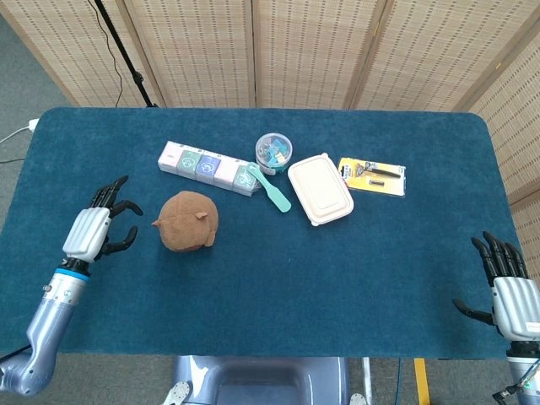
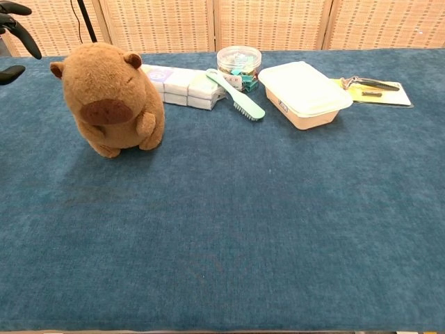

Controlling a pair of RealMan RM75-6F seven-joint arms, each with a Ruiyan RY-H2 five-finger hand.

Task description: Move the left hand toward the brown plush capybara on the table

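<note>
The brown plush capybara [image 1: 187, 221] sits upright on the blue table left of centre, and it looms large in the chest view [image 2: 110, 99]. My left hand [image 1: 99, 225] hovers open just to its left, fingers spread and pointing toward it, with a small gap between them. Only its dark fingertips [image 2: 15, 28] show at the left edge of the chest view. My right hand [image 1: 509, 291] stays open at the table's right front corner, holding nothing.
Behind the capybara lies a row of small boxes [image 1: 209, 167], then a jar of clips [image 1: 273, 151], a teal brush [image 1: 270, 189], a lidded cream container [image 1: 320, 188] and a carded razor [image 1: 372, 175]. Folding screens stand behind the table.
</note>
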